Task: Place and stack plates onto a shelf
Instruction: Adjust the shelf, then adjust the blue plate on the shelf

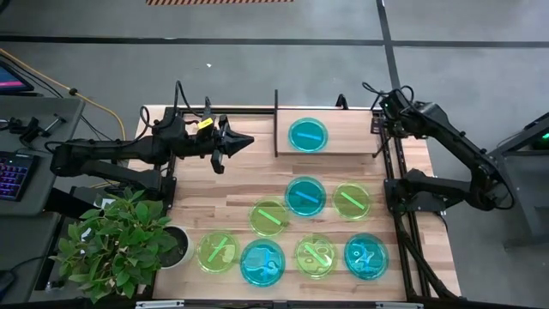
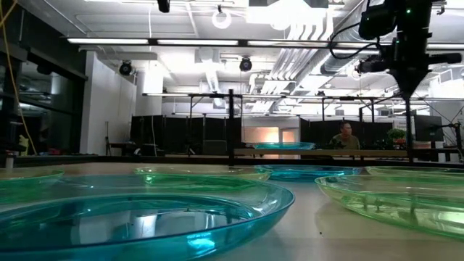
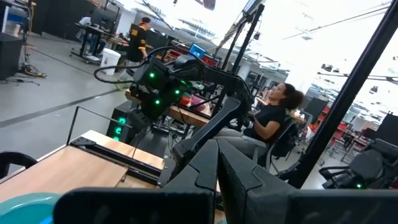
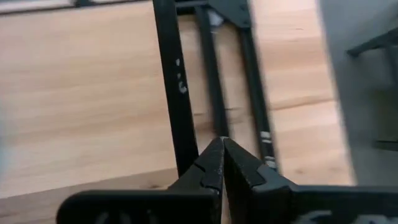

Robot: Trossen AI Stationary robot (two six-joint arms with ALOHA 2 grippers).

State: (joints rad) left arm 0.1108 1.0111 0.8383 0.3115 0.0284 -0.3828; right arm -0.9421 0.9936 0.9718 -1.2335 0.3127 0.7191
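Seven plates [image 1: 304, 196] lie on the table [image 1: 232, 184] and one cyan plate [image 1: 307, 135] on the shelf [image 1: 343, 142]; with left claw [image 1: 243, 139] and right claw [image 4: 222, 149] closed and empty, we judge them light, slippery, best pinched at the rim.

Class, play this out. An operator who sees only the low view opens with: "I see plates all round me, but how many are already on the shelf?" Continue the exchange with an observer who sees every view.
Observer: Just one. A cyan plate lies on the shelf.
Operator: What remains on the table?
Observer: Seven plates in front of the shelf: three cyan ones and four green ones.
Operator: Is either end effector holding one?
Observer: No. The left end effector is shut and empty, just left of the shelf. The right end effector is shut and empty at the shelf's right end.
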